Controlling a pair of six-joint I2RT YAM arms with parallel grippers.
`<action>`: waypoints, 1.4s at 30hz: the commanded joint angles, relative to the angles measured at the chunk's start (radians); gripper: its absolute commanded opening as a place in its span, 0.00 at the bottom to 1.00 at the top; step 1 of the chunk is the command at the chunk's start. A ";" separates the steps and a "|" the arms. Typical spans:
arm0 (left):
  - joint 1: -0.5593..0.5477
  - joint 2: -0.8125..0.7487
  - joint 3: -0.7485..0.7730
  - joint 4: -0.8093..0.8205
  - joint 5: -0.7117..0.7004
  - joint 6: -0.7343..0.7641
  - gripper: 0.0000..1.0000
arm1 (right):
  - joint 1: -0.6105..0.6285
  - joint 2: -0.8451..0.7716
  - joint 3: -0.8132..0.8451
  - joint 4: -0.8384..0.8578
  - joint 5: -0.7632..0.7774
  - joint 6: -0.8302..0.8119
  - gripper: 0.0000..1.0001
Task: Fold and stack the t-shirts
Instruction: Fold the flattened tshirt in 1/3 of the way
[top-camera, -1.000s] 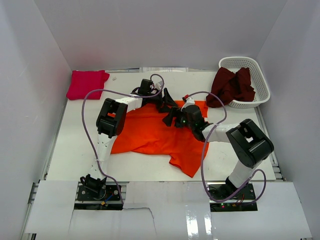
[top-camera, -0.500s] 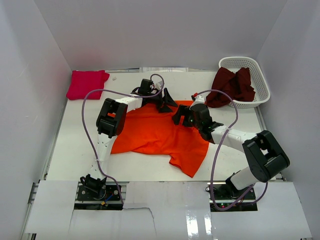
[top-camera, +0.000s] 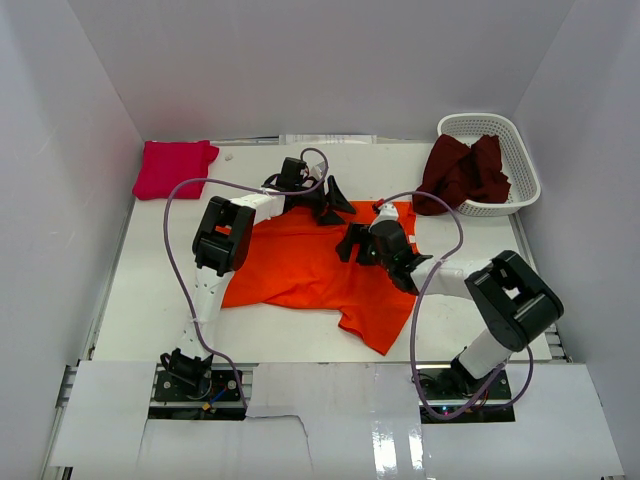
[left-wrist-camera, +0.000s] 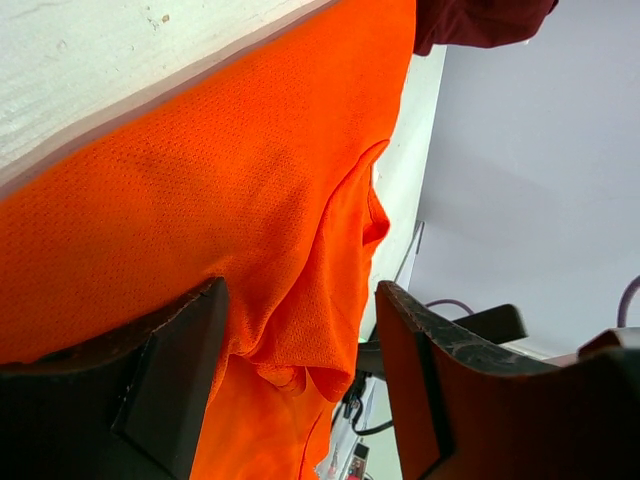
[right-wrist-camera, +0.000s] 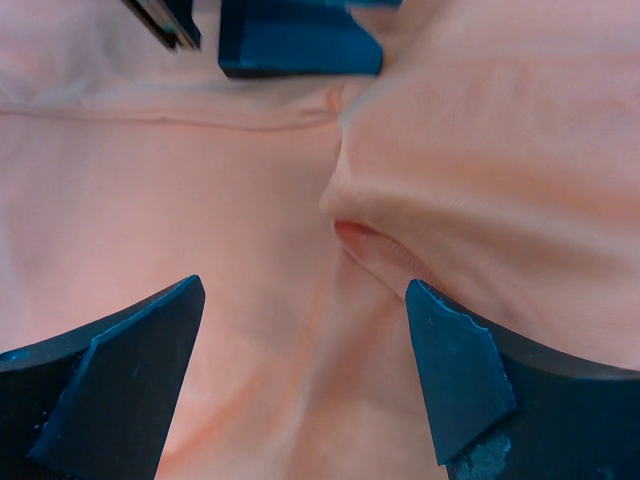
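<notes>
Top external view alone shows all three: bright orange cloth tee (top-camera: 300, 265), centre; magenta-pink cloth tee (top-camera: 173, 167), ten o'clock; dark maroon cloth tee (top-camera: 465, 170), two o'clock, in white plastic lattice basket (top-camera: 478, 121). Wrist views: left gripper (left-wrist-camera: 300, 335), right gripper (right-wrist-camera: 300, 335) released over orange.

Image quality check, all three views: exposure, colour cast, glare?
Right wrist: washed out, orange t-shirt reads pale peach, right gripper looks bluish. Left wrist: same shirt saturated, weave sharp. Top external: even light, mirror glare on the glossy near panel.
</notes>
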 joint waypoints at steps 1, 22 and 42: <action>-0.006 -0.035 0.016 -0.058 -0.033 0.020 0.73 | 0.042 0.038 -0.022 0.159 0.087 -0.002 0.88; -0.006 -0.035 0.024 -0.079 -0.037 0.029 0.73 | 0.122 0.230 -0.019 0.465 0.284 -0.094 0.89; -0.006 -0.043 0.018 -0.085 -0.037 0.038 0.73 | 0.120 0.191 0.046 0.400 0.305 -0.163 0.91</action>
